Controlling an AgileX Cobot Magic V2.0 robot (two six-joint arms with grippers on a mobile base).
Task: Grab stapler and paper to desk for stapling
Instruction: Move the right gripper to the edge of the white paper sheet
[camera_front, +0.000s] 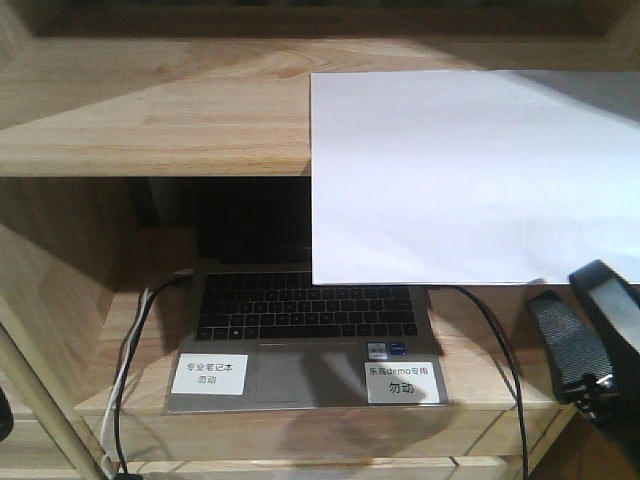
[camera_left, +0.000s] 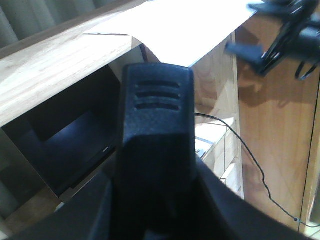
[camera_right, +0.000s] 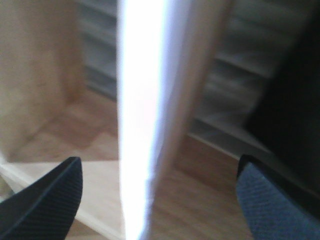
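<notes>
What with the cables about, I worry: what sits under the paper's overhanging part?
The paper rests on the wooden board; its overhang hides the screen's right side on the laptop. Below, a black cable shows.

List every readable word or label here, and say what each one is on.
"专业笔记本 勿动": left white label, on the laptop palm rest.
"乐高demo专用 勿动": right white label, same palm rest.
Small stickers and keys: too small to read.

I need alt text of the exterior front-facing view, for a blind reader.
A large white paper sheet lies on an upper wooden shelf board, overhanging its front edge above an open laptop. The right hand, open, is at the sheet's lower edge.
</notes>
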